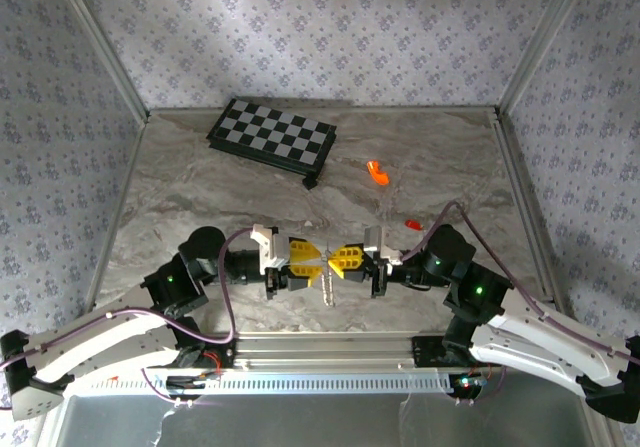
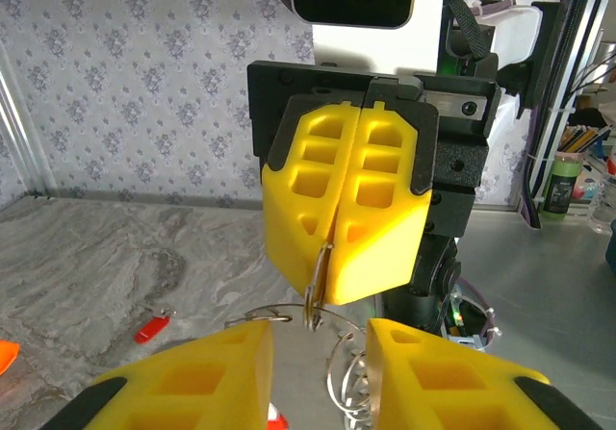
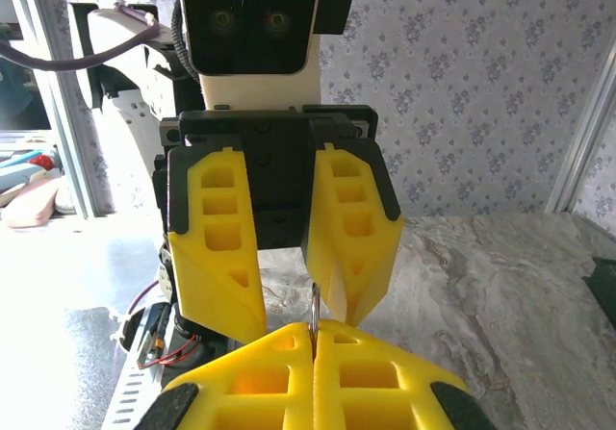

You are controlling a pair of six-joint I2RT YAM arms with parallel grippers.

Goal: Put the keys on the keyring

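**Top external view.** The two arms meet at the near edge of the counter (image 1: 200, 197). The left pincer (image 1: 312, 260) and right pincer (image 1: 338, 260) stand tip to tip. The keyring (image 1: 328, 285) hangs between them as a thin silvery line, clear of the surface. One red key (image 1: 411, 225) lies loose on the counter just beyond the right wrist. The orange piece (image 1: 377, 172) and the chequered board (image 1: 270, 137) lie farther back. No tray or holder is in use, and the key rests on bare counter.

**Left wrist view.** The right pincer (image 2: 332, 290) is clamped flat on the keyring (image 2: 316, 290), which is seen edge-on with its chain (image 2: 345, 382) looping below. The left pincer (image 2: 320, 334) has its jaws apart, one to each side of the ring, and I see no grip on it. The red key (image 2: 151, 329) lies well off to one side. A red scrap (image 2: 277, 416) shows at the lower edge but is too small to identify.

**Right wrist view.** The right pincer (image 3: 314, 332) is closed, with the keyring (image 3: 314, 307) standing up out of the seam. The left pincer (image 3: 296, 316) faces it with its jaws spread.

**Handling, in my judgement.**
- The ring is light, stiff, springy metal. It is likely to slip against the hard yellow pads, so it should be held across its flat.
- The chain is limp and will swing.
- The key is very small and light. It should be taken by its plastic head so that the hole end is free.
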